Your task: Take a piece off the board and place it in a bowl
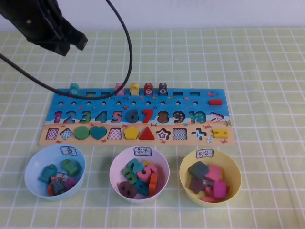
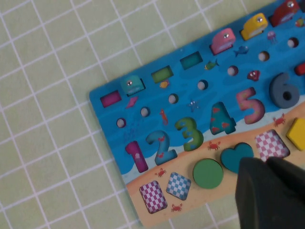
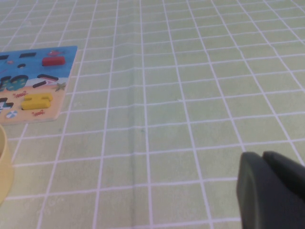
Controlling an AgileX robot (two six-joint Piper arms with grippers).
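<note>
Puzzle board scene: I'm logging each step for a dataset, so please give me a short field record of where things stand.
board: flat on the green checked cloth
teal piece: on the board's back row, second slot from the left
light blue bowl: front left, holds several pieces
pink bowl: front middle
yellow bowl: front right
left hand: shut, empty, raised over the far left of the table
right hand: shut, empty, over bare cloth right of the board

My bench (image 1: 267,71) wears a green checked cloth; on it lie the board (image 1: 138,102), then the blue bowl (image 1: 34,164), a pink bowl (image 1: 116,167) and a yellow bowl (image 1: 236,179).
</note>
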